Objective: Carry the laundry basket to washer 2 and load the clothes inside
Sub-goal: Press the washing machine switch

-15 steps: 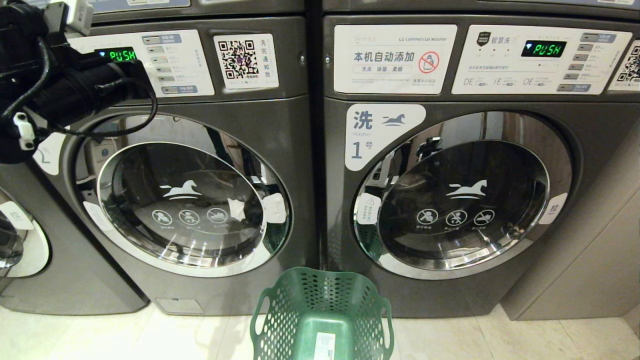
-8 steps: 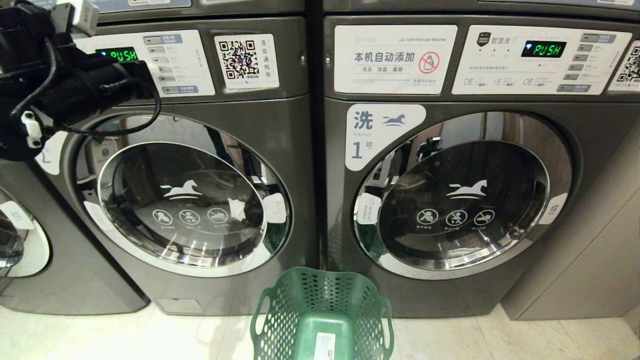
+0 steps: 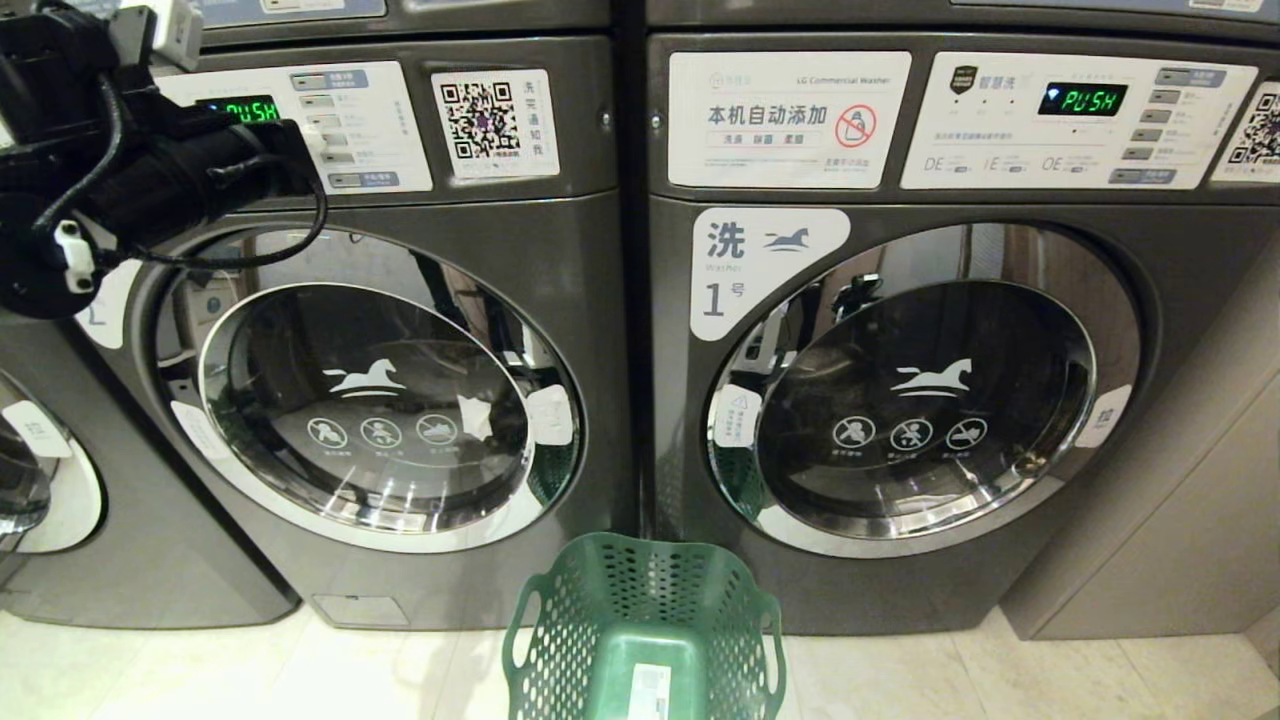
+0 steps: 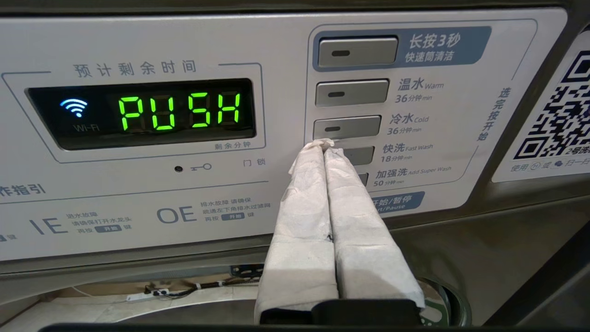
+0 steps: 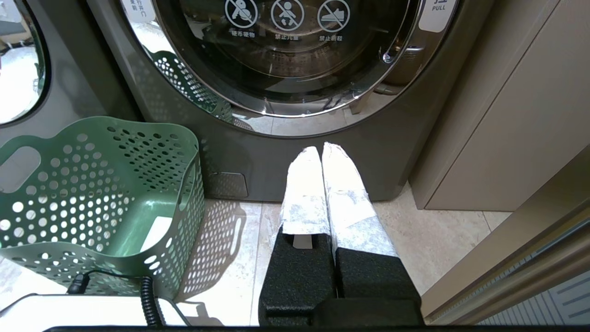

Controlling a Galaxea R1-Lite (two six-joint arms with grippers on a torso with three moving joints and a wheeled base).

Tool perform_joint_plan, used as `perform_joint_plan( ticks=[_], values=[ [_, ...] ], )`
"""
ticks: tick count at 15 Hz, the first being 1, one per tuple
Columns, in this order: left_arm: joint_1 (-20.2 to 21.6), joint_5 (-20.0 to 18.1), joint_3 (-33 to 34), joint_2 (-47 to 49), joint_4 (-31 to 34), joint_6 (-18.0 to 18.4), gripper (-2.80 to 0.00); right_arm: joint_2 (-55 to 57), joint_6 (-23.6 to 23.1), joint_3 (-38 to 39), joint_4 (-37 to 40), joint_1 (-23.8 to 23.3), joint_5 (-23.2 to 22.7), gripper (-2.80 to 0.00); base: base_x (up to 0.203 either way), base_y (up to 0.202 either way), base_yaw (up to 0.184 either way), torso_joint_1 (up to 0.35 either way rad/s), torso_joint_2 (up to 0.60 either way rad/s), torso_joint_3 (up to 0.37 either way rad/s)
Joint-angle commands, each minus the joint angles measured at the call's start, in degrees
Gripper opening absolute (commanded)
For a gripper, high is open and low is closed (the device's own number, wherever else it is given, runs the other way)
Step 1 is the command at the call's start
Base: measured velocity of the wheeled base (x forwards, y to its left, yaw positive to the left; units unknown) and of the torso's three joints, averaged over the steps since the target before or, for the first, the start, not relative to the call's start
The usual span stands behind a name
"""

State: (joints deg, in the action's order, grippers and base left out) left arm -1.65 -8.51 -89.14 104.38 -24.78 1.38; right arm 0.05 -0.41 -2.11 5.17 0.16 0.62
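2 grey washers fill the head view side by side. The right one, washer 1 [image 3: 900, 330], carries a "1" label beside its door, and its display reads PUSH. The left one, washer 2 [image 3: 400, 330], has its round glass door [image 3: 365, 395] shut; the QR sticker seen from the left wrist bears a "2". Part of a 3rd machine [image 3: 60, 480] shows at the far left. A beige cabinet [image 3: 1180, 480] stands right of washer 1.

The green basket [image 3: 645, 630] sits on the tiled floor [image 3: 900, 680], in front of the seam between the 2 washers and near their bases. No clothes are visible inside it; only a white label [image 3: 650, 690] lies on its bottom.

The left arm [image 3: 150, 170] reaches up to washer 2's control panel [image 4: 184, 184]. The left gripper [image 4: 322, 145] has its 2 wrapped fingers pressed together, holding nothing, the tips at the column of buttons, on or just at the lower edge of the cold-wash button [image 4: 346, 127]. The display [image 4: 140, 113] beside it shows PUSH in green.

The right gripper [image 5: 318, 150] hangs low over the floor in front of washer 1, fingers together and empty, the basket just beside it.
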Motion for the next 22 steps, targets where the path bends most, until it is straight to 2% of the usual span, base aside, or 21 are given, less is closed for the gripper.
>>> perform_joint_plan(
  ticks=[1,4,7,13,19,22],
  values=[
    [-0.1,-0.06,2.62,-2.62,0.39,0.06,-2.8,0.04,-0.03,0.0,0.02,0.02,-0.01,-2.8,0.0,0.0,0.0,0.0,0.0,0.0],
    [-0.1,-0.1,7.3,-7.39,0.35,0.03,-2.8,0.04,-0.03,0.0,0.02,0.02,-0.01,-2.8,0.0,0.0,0.0,0.0,0.0,0.0],
    [-0.02,-0.02,8.63,-9.1,0.43,0.03,-2.8,0.04,0.06,0.0,0.02,0.02,-0.01,-2.8,0.0,0.0,0.0,0.0,0.0,0.0],
    [-0.09,-0.37,7.74,-6.63,0.23,-0.06,-2.8,0.04,0.39,0.07,-0.07,0.02,0.26,-2.8,0.0,0.0,0.0,0.0,0.0,0.0],
    [-0.1,-0.45,2.54,-2.97,0.34,-0.04,-2.8,0.04,0.34,0.09,-0.07,0.02,0.28,-2.8,0.0,0.0,0.0,0.0,0.0,0.0],
    [-0.11,-0.5,2.03,-2.19,0.36,-0.05,-2.8,0.04,0.32,0.0,-0.07,0.02,0.26,-2.8,0.0,0.0,0.0,0.0,0.0,0.0]
  ],
)
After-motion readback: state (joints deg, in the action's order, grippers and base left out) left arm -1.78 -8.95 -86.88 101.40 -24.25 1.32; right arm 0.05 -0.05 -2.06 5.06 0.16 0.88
